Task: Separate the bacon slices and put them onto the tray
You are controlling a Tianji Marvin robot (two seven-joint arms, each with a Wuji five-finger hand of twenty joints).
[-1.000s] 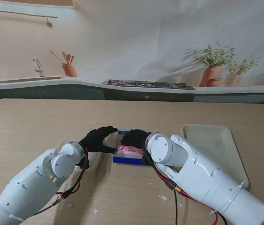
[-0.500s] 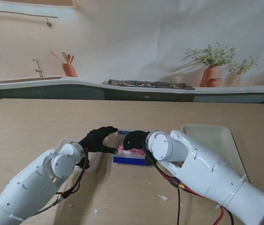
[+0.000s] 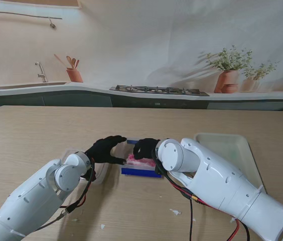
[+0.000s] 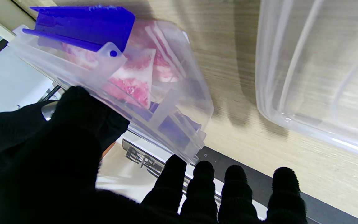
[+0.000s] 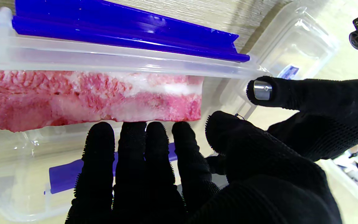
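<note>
From the stand view, a clear box with blue clips (image 3: pixel 139 168) sits on the wooden table (image 3: pixel 31 135) near the middle, pink bacon (image 3: pixel 137 161) showing inside it. The left hand (image 3: pixel 105 149) in its black glove curls against the box's left end, and the right hand (image 3: pixel 145 148) hovers over the box's far side, fingers bent down toward the meat. The pale tray (image 3: pixel 232 160) lies well apart to the right, with nothing on it. In the left wrist view, the left hand (image 4: pixel 82 174) has its thumb pressed on the box (image 4: pixel 154 102) wall while the four fingers (image 4: pixel 202 180) spread under its edge, wide open, not gripping the container; the bacon (image 4: pixel 135 81) shows through the plastic, a blue clip (image 4: pixel 85 28) sits on the rim, and another clear container lies beside. In the right wrist view, the right hand (image 5: pixel 179 174) has four fingers (image 5: pixel 132 146) held together with their tips at the edge of the bacon slab (image 5: pixel 98 99); the thumb stands apart, and whether anything is pinched I cannot tell. The blue clip (image 5: pixel 123 28) runs along the box's rim beyond the meat.
</note>
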